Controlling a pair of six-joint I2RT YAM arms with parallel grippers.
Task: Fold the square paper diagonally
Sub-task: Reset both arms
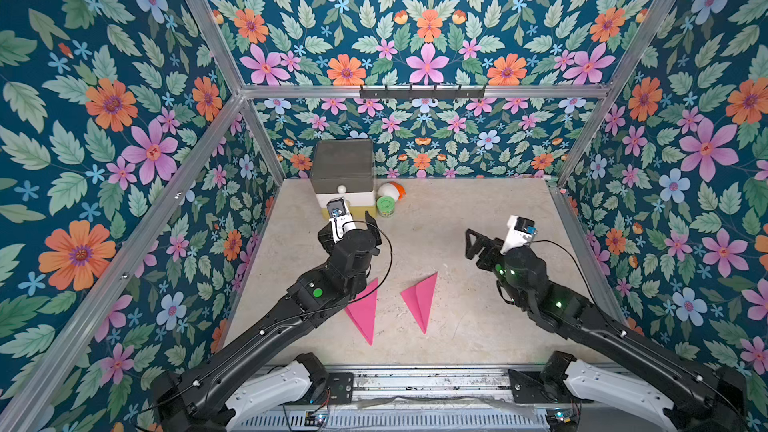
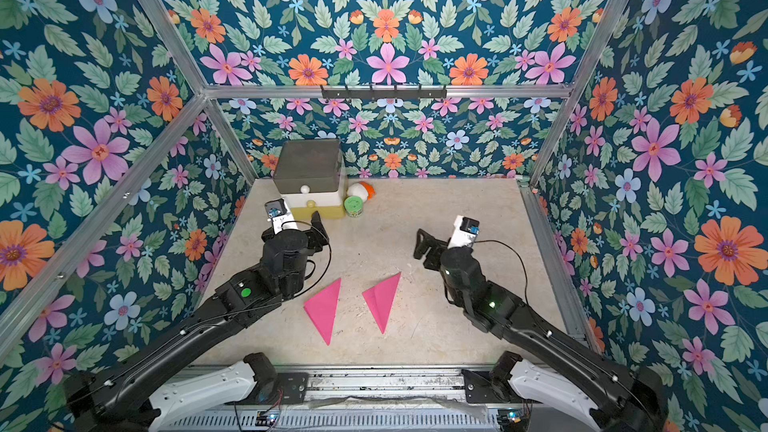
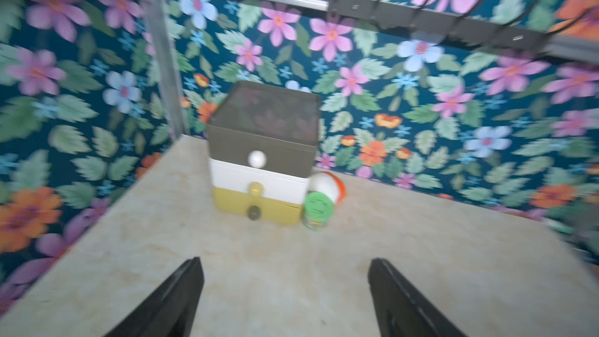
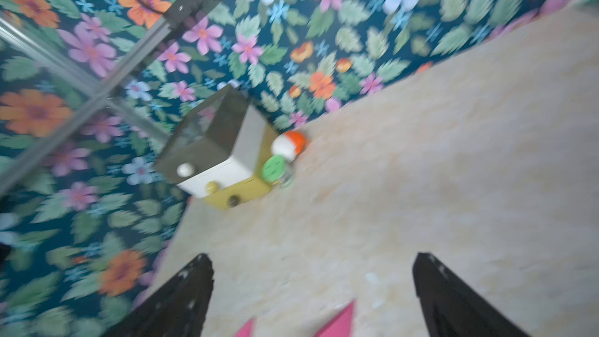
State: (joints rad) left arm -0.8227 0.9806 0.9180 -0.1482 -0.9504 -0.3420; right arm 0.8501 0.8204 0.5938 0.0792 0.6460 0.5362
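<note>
two pink folded triangles on the table, both claws wide open and empty

floral wallpaper [image 1: 415, 35] covers the walls around a beige, marble-look table [image 1: 457, 222]. the left arm [image 1: 291, 313] and the right arm [image 1: 582, 313] reach in from the near edge, both raised above the surface.

a three-drawer unit [image 1: 343, 168] stands at the back of the table, toward the left arm's side. its top drawer is dark grey, the middle one white and the bottom one yellow, each with a round knob.

the paper lies flat near the front middle, between the two arms, as two separate pink triangles side by side and not touching. the left-hand pink paper [image 1: 365, 309] has one corner covered by the left arm in a top view. the right-hand pink paper [image 1: 422, 299] lies fully in the open, and a crease shows along it.

the left claw [image 3: 285, 273] points at the drawer unit, its fingers spread wide with only bare table between them. the right claw [image 4: 312, 273] is spread just as wide and holds nothing. two pink tips show in its wrist view, but both top views put it clear of the papers, farther toward the back.

a green-lidded jar [image 1: 385, 205] sits just beside the yellow drawer, with an orange-and-white round object [image 1: 392, 191] right behind it.
</note>
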